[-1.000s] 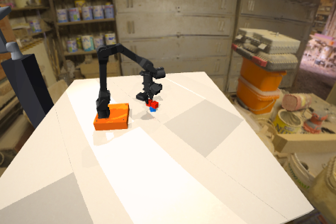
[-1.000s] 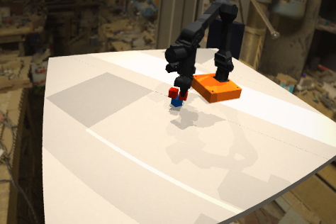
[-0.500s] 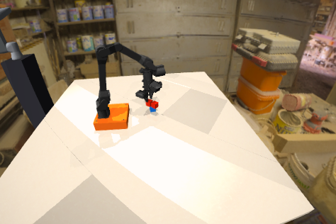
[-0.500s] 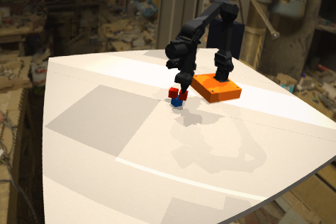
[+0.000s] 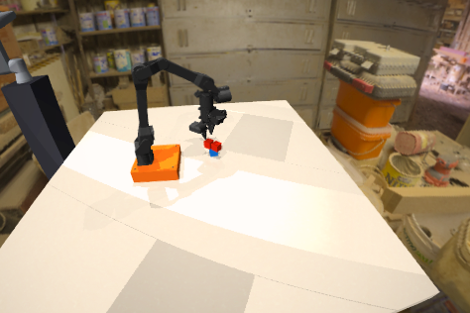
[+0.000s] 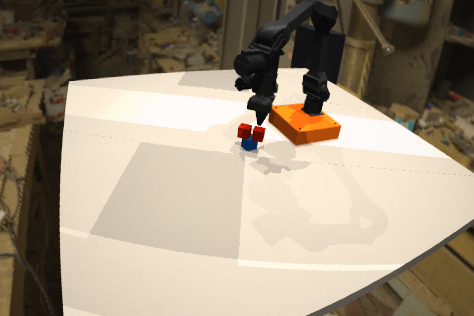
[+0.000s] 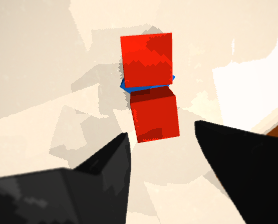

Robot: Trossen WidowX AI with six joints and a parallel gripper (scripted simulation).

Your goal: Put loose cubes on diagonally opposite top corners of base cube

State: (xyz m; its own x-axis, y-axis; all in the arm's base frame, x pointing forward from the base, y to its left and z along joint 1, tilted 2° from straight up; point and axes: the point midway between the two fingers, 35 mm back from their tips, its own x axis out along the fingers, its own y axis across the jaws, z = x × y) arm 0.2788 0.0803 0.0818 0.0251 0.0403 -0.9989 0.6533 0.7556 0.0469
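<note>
Just beneath the claw (image 7: 162, 142), whose jaws stand apart with nothing between them, the near red cube (image 7: 154, 115) sits on the blue base cube (image 7: 147, 87); beyond it, across a thin gap, sits the far red cube (image 7: 147, 59). Placing looks finished; what remains, I judge, is a straight lift away from both.

White table (image 5: 297, 234); metal drawer cabs (image 5: 245, 26); orange buckets (image 5: 362, 120); shelves w/ cans (image 5: 119, 18).
</note>
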